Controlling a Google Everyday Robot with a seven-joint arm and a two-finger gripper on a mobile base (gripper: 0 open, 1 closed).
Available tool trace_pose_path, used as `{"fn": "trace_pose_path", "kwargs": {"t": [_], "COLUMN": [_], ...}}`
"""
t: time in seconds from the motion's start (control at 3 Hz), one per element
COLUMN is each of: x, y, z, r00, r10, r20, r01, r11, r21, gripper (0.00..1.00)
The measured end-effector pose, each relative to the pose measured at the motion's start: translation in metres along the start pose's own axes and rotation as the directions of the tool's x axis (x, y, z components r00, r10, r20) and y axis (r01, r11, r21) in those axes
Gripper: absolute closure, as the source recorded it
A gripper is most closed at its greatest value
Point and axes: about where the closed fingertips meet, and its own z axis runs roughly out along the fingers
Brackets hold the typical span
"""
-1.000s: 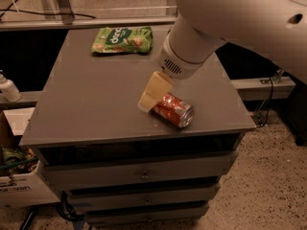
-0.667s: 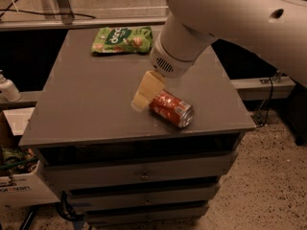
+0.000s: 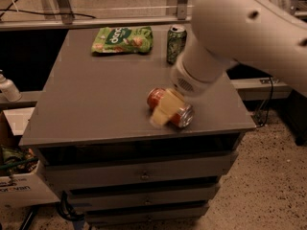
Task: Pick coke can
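The end effector is over the coke can lying on the counter. I cannot tell how wide it is.

Gripper over the coke can, lying near the counter's front edge, right of centre. Green can and snack bag sit along the back edge. Left half through front-left corner: free surface.
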Motion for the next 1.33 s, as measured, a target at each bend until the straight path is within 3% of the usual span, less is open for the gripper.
{"fn": "trace_pose_path", "kwargs": {"t": [0.33, 0.67, 1.0, 1.33], "x": [0.107, 0.158, 0.171, 0.169], "y": [-0.008, -0.011, -0.018, -0.027], "z": [0.023, 0.033, 0.03, 0.014], "r00": [0.992, 0.985, 0.985, 0.988], "r10": [0.095, 0.138, 0.151, 0.155], "r20": [-0.077, -0.106, -0.083, -0.023], "r01": [-0.095, -0.138, -0.151, -0.155], "r11": [0.9955, 0.9904, 0.9885, 0.9879], "r21": [0.004, 0.007, 0.013, 0.013], "gripper": [0.0, 0.0, 0.0, 0.0]}}
